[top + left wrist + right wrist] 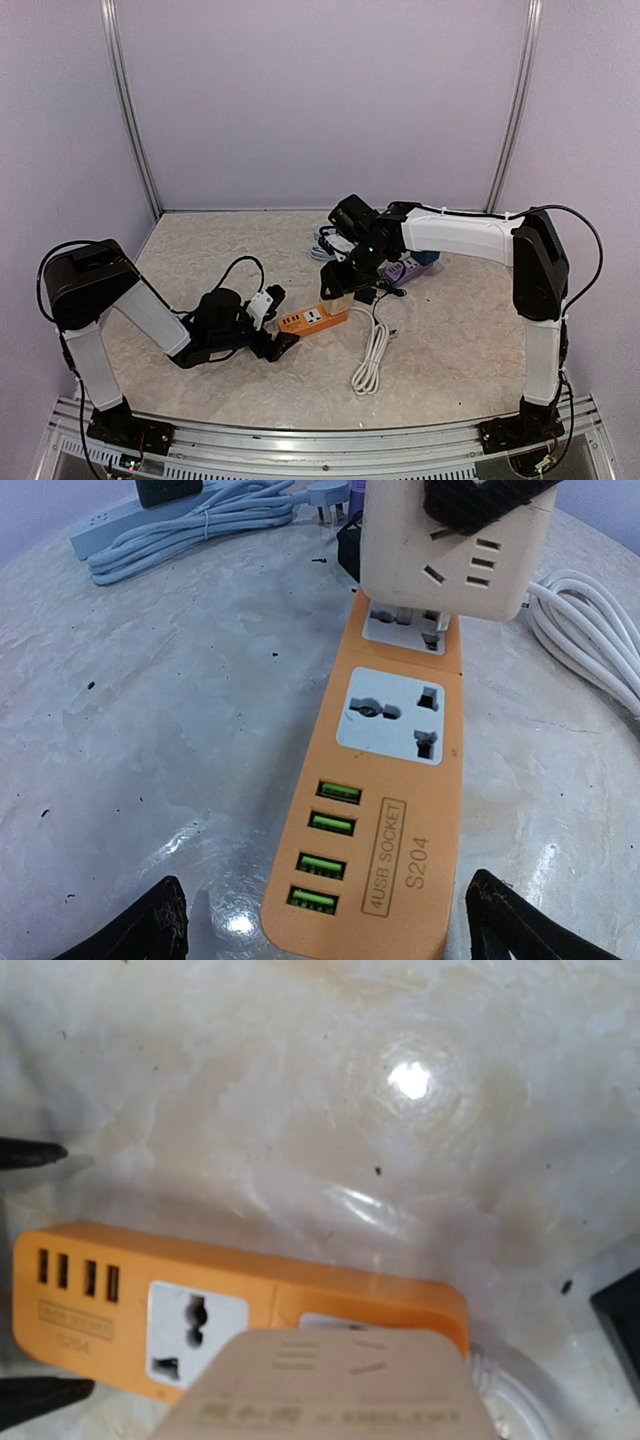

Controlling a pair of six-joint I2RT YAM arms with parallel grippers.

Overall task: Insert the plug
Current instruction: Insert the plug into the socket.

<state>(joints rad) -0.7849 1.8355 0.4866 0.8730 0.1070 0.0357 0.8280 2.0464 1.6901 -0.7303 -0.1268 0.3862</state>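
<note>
While the left arm (150, 318) crouches, the right arm (460, 234) grips the plug (415, 545).

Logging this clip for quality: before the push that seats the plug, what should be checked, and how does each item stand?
1. Grip of right end effector on beige adapter: ok.
2. Adapter over the far socket of the orange power strip: ok.
3. Adapter fully seated: not ok, pins show in a gap beneath it.
4. Strip braced by left end effector: not ok, it is open, with fingers apart from the USB end on both sides.
5. Path kept free of white cable: ok, it lies beside the strip.
</note>
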